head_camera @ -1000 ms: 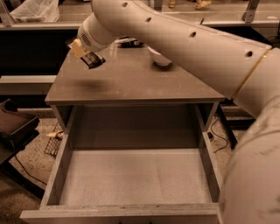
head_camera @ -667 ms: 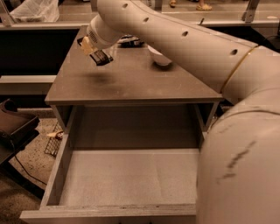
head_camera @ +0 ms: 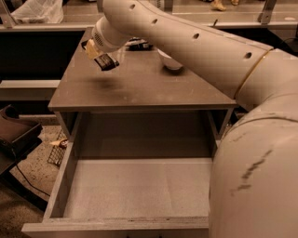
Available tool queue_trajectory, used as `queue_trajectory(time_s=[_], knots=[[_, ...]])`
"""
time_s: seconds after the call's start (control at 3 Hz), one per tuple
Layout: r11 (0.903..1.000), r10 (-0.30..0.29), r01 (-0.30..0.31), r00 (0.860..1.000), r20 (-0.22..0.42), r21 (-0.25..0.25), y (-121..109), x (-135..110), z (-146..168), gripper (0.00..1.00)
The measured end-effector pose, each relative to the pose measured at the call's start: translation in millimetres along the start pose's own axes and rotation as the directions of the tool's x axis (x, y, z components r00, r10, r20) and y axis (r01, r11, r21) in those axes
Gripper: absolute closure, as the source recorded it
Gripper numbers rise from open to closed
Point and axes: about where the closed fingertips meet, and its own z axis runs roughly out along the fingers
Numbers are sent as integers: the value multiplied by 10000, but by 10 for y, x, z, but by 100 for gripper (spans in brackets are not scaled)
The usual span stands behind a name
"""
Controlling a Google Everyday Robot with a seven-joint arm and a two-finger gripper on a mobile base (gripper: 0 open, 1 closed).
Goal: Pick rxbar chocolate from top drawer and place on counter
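My gripper hangs over the back left part of the counter, a little above its surface. It is opening around the rxbar chocolate, a small dark bar that sticks out below the yellowish fingers. The bar's shadow lies on the counter right beneath it. The top drawer is pulled out wide below the counter's front edge. Its pale speckled floor shows no object on it.
A white bowl and a dark item stand at the back of the counter, partly behind my arm. My arm's large body fills the right side. A white bag lies at the far left, and a dark chair stands left of the drawer.
The gripper with the bar has shifted slightly to the right over the counter. My arm's body now covers more of the right foreground.
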Motion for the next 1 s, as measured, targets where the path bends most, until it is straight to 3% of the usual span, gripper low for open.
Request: queue_trajectory(time_s=[0.67, 1.0], knots=[[10000, -23, 22, 10000, -40, -54, 33, 11, 33, 5], [10000, -29, 28, 10000, -52, -70, 42, 14, 43, 0]])
